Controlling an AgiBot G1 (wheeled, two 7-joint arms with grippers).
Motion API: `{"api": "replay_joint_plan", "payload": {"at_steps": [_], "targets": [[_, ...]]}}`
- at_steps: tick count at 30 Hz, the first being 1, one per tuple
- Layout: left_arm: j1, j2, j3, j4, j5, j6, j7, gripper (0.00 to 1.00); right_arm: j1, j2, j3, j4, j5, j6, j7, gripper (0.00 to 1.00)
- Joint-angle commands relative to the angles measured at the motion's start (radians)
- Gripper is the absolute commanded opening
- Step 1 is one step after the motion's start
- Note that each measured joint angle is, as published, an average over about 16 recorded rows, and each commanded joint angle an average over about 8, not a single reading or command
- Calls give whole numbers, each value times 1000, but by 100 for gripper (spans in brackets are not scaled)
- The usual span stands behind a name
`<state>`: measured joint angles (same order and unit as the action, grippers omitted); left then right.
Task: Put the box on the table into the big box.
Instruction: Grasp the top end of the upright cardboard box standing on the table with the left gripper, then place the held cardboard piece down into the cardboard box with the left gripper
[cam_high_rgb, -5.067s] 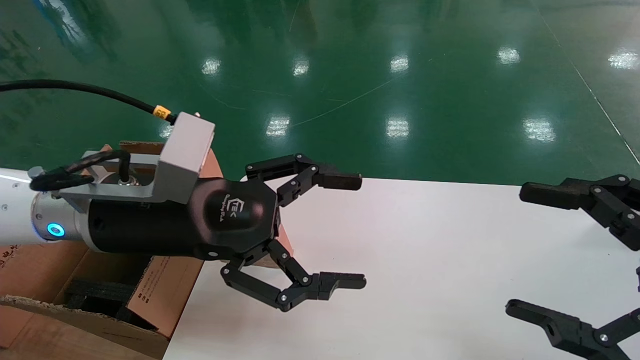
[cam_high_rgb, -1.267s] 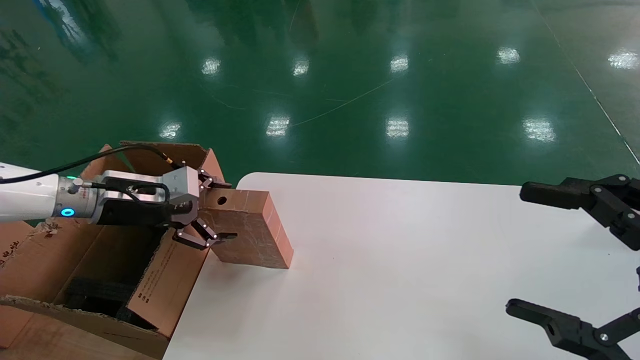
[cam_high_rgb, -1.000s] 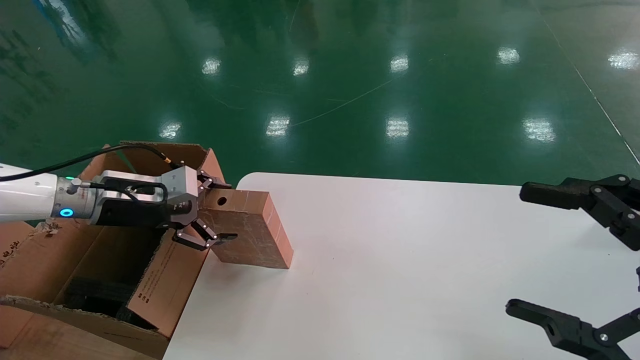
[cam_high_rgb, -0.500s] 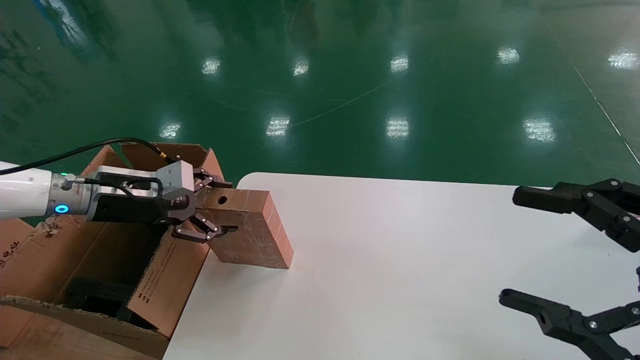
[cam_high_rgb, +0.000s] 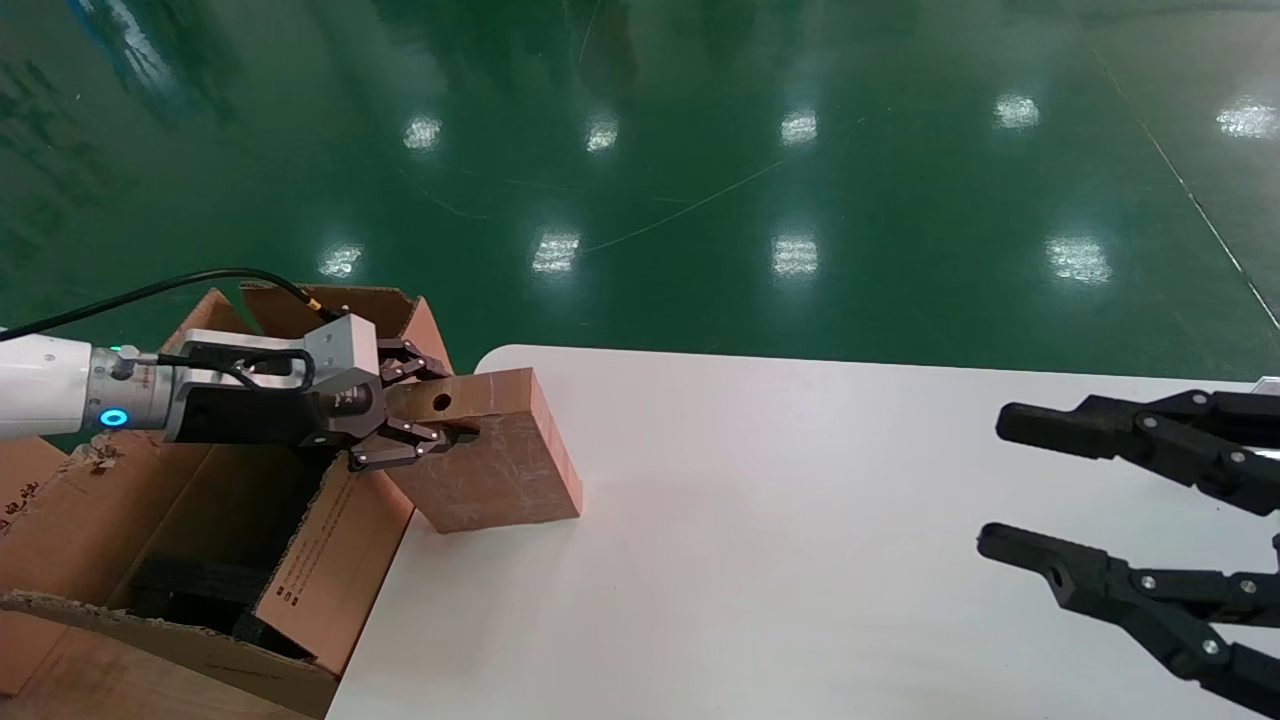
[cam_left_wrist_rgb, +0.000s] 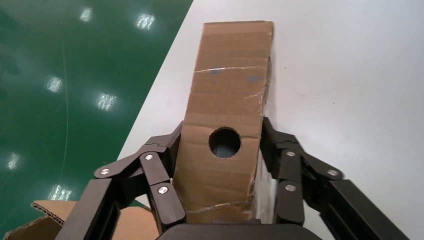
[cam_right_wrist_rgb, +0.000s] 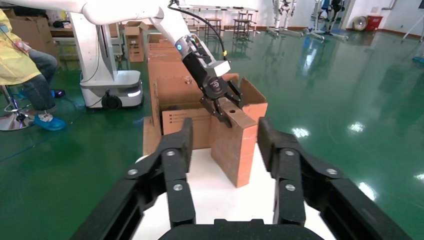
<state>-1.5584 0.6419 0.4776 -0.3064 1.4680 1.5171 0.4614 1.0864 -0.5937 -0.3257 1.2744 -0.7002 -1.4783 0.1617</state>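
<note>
Writing: small print runs along one flap of the big box (cam_high_rgb: 330, 560), too small to read; a dark mark on another flap at far left, also unreadable. A logo sits on the left gripper's housing, not legible.
Box (cam_high_rgb: 490, 455): brown cardboard, closed, at the table's left edge by its rounded corner, just beside the big box. It is tilted, its near lower corner on the table and its left end raised.
Box axis: its long axis runs from the left gripper out across the table, toward the robot's right. The narrow side with the round hole faces up and toward the gripper; the broad scuffed face looks toward the head camera. Tape lines cross the narrow side in the left wrist view (cam_left_wrist_rgb: 225, 100).
Left gripper (cam_high_rgb: 425, 405): pinching the box's left end, one finger on each broad face, either side of the hole; seen from its own wrist (cam_left_wrist_rgb: 220, 150), the fingers press the cardboard on both sides.
Right gripper (cam_high_rgb: 1010, 490): over the table's right side, well apart from the box, fingers partly open with nothing between them.
Big box contents: black foam (cam_high_rgb: 190, 590) shows inside, flaps open and ragged.
Table (cam_high_rgb: 800, 560): white, smooth.
Room: glossy green floor (cam_high_rgb: 700, 150) reflecting ceiling lights; the right wrist view shows stacked cartons (cam_right_wrist_rgb: 165, 55), a white robot base (cam_right_wrist_rgb: 107, 75) and a seated person in a yellow coat (cam_right_wrist_rgb: 20, 60).
</note>
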Motion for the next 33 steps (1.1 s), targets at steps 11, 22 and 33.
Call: {"api": "replay_joint_plan", "payload": {"at_steps": [11,22,33], "targets": [[-116,-17,-37,14,-112,72,-144,0,0,0,0,0,0,0,0,0],[-236,-139,-16,-9,-126,32,-364,0,0,0,-1,0,0,0,0,0],[-268,-312,2,13,-60,-31,-428,0,0,0,-1,0,1,0,0,0]]}}
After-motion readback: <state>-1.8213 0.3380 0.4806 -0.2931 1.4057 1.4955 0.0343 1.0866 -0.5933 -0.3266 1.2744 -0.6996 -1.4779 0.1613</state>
